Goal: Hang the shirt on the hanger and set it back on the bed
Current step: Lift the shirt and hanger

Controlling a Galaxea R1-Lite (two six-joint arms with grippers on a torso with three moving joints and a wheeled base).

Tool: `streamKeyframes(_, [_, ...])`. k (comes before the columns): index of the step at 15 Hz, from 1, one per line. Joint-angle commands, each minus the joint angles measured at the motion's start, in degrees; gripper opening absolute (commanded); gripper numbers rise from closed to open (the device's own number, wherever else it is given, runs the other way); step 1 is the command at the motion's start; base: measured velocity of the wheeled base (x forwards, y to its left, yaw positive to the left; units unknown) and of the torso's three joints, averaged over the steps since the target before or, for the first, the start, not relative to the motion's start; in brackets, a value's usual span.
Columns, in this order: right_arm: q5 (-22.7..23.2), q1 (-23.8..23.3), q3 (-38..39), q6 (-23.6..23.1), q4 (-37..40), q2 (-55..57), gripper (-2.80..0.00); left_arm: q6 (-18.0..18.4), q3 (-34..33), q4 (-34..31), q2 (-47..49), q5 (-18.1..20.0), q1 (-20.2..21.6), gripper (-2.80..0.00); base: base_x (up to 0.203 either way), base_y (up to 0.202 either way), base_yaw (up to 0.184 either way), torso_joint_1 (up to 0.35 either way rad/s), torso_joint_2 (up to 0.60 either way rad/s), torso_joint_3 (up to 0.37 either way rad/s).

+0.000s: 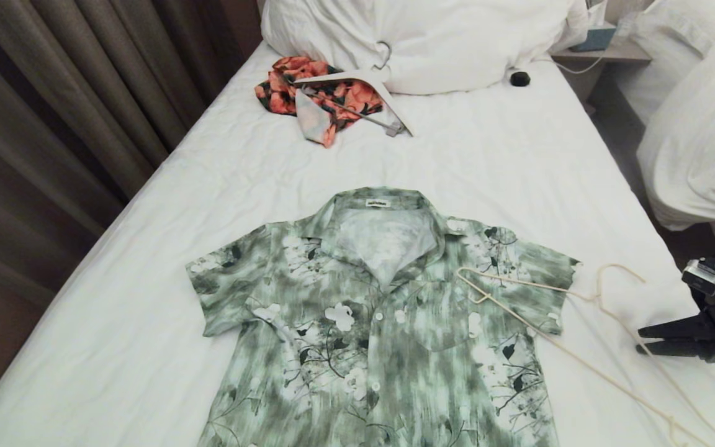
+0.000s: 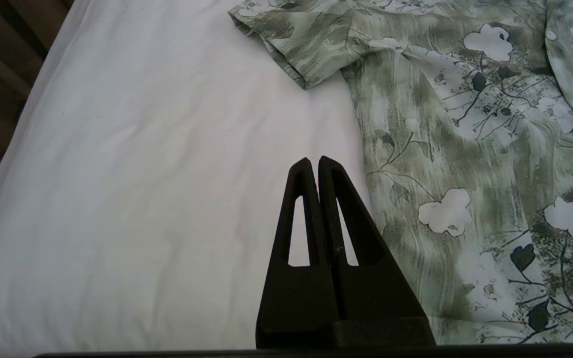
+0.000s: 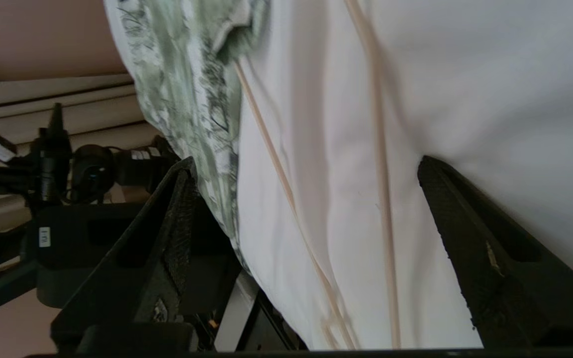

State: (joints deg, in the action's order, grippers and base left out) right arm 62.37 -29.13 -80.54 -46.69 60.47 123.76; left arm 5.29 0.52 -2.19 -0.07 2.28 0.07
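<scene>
The task looks barely begun: the shirt (image 1: 376,323) lies flat and buttoned on the bed (image 1: 146,261), and the hanger (image 1: 575,335) rests outside it, one tip on the shirt's left side. The right gripper (image 3: 306,174), jaws spread wide, hovers over the hanger's wires beside the shirt; the left gripper (image 2: 315,164), pressed together, idles beside the shirt's other side. Beyond the shirt lie an orange garment (image 1: 314,93), pillows (image 1: 432,37) and curtains (image 1: 72,93).
</scene>
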Motion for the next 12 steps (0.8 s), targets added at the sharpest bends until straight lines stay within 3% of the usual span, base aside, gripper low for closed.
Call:
streamKeyframes(1, [2.1, 1.4, -0.3, -0.5, 0.3, 0.6, 0.0, 0.1, 0.0, 0.0, 0.0, 0.0, 0.0, -2.8, 0.0, 0.0, 0.0, 0.0, 0.0, 0.0])
streamKeyframes(6, [4.2, 7.9, -0.6, -2.8, 0.3, 1.6, 0.0, 0.1, 0.0, 0.0, 0.0, 0.0, 0.0, -2.8, 0.0, 0.0, 0.0, 0.0, 0.0, 0.0])
streamKeyframes(10, [4.0, 9.3, -0.4, -2.4, -4.1, 2.7, 0.0, 0.1, 0.0, 0.0, 0.0, 0.0, 0.0, -2.8, 0.0, 0.0, 0.0, 0.0, 0.0, 0.0])
streamKeyframes(11, [4.0, 9.4, -0.4, -2.4, -4.5, 2.7, -2.8, 0.1, 0.0, 0.0, 0.0, 0.0, 0.0, -2.8, 0.0, 0.0, 0.0, 0.0, 0.0, 0.0])
streamKeyframes(12, [4.0, 9.7, -0.4, -2.4, -4.5, 2.7, -2.8, 0.0, 0.0, 0.0, 0.1, 0.0, 0.0, -2.8, 0.0, 0.0, 0.0, 0.0, 0.0, 0.0])
